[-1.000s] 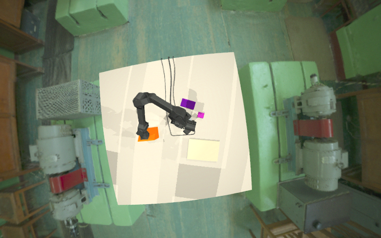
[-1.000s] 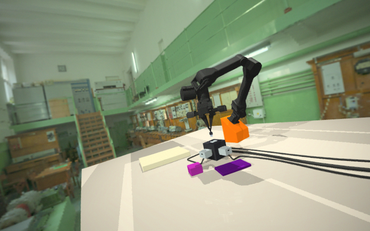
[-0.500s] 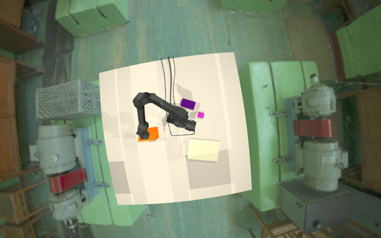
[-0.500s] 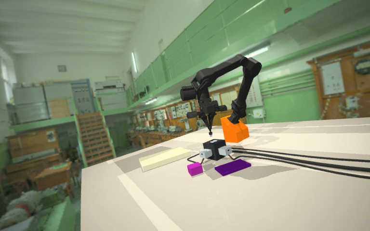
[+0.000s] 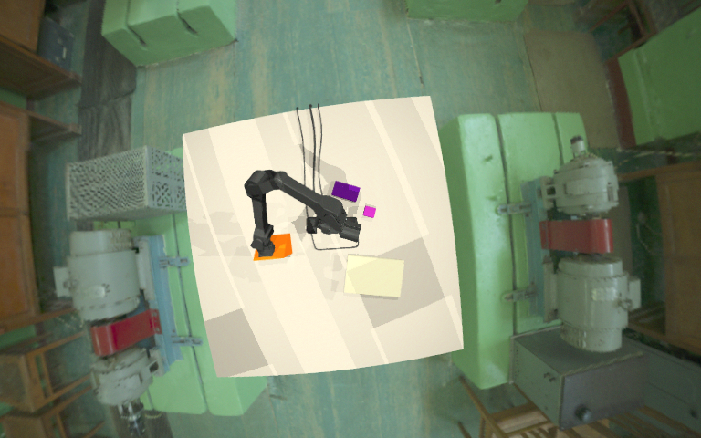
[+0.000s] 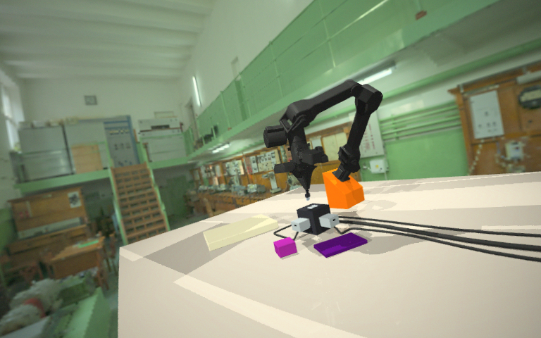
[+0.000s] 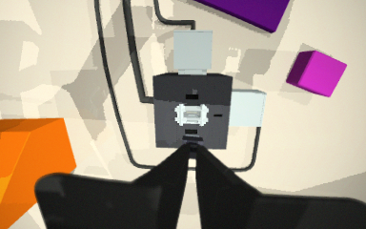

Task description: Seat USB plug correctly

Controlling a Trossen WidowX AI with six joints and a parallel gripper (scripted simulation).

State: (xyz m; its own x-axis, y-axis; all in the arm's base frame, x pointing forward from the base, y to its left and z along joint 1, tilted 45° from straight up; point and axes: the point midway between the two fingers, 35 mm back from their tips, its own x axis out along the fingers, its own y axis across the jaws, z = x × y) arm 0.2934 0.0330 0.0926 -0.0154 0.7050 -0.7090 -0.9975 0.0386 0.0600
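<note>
Pale table point(image 5: 320, 330) point(image 6: 247, 294) point(image 7: 305, 157) bearing cream slab point(image 5: 374, 276) point(image 6: 240, 231), purple slab point(image 5: 345, 191) point(image 6: 340, 244) point(image 7: 248, 10), magenta block point(image 5: 369, 212) point(image 6: 284, 247) point(image 7: 316, 73), black power cube point(image 6: 313, 219) point(image 7: 167, 129), orange block point(image 5: 282, 246) point(image 6: 345, 194) point(image 7: 33, 157).

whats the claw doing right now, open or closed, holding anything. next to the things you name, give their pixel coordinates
Claw point(image 6: 307, 191) point(image 7: 193, 151): closed and empty, held above the black cube point(image 6: 313, 218) point(image 7: 167, 129).

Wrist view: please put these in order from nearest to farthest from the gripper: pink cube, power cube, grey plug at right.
1. Power cube, directly ahead
2. Grey plug, on its right side
3. Pink cube, upper right
</note>
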